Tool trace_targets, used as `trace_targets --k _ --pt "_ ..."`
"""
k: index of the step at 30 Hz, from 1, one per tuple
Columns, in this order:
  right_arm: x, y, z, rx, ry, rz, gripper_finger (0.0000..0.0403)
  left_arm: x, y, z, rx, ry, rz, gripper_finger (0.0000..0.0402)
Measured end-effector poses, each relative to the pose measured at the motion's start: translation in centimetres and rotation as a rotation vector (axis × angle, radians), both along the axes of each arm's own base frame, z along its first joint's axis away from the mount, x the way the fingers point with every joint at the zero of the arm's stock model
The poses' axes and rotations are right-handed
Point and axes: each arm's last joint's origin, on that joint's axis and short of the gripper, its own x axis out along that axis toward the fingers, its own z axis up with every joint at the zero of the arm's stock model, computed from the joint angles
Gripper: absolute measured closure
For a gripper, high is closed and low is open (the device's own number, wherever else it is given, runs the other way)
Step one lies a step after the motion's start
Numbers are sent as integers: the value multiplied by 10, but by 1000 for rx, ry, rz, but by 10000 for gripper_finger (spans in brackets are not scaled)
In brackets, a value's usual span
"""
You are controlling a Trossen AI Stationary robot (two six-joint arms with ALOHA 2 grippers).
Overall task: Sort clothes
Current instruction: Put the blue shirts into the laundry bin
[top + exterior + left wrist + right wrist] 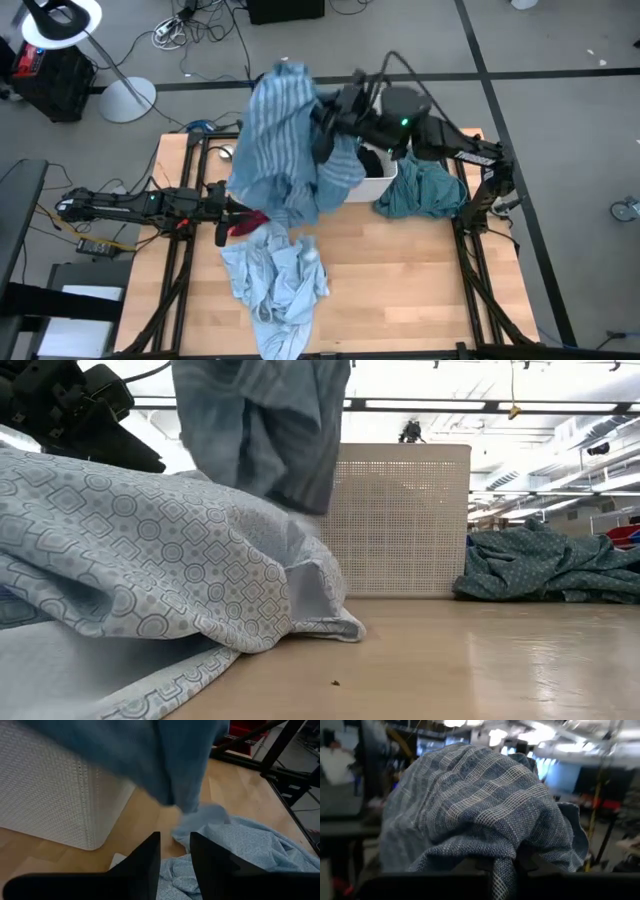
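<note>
At the table's left edge the left gripper lies low, fingers narrowly parted and empty, a light blue patterned garment just ahead of it. The right gripper, raised over the white bin, clenches a blue plaid shirt; a teal garment lies beside that outstretched arm.

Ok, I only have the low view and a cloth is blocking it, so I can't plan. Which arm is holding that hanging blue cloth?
Observer: The right gripper, raised over the white bin, holds the blue plaid garment.
Operator: And the left arm?
Observer: The left gripper is empty, fingers slightly apart, low beside the bin.
Operator: What's under it?
Observer: The light blue patterned garment on the table.
</note>
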Motion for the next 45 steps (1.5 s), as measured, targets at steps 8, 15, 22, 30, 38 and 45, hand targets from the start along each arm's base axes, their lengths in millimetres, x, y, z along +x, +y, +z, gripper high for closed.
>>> trace_targets --k 8,15,22,30,38,45 --pt "-16 -25 27 -65 -152 -86 386 0 0 0 0 0 0 291" --pt "-24 -40 39 -108 -240 -114 386 0 0 -1 6 6 -2 291" --pt "-29 -50 46 -172 -286 -161 385 -1 0 -4 18 39 -3 291" --pt "-37 -63 54 -233 -355 -227 385 -1 0 -3 15 37 1 291" --pt "-33 -79 38 -202 -171 -260 385 -1 0 -3 15 37 1 291" --pt "-29 -85 15 -104 59 -389 385 -1 0 -4 15 37 1 291"
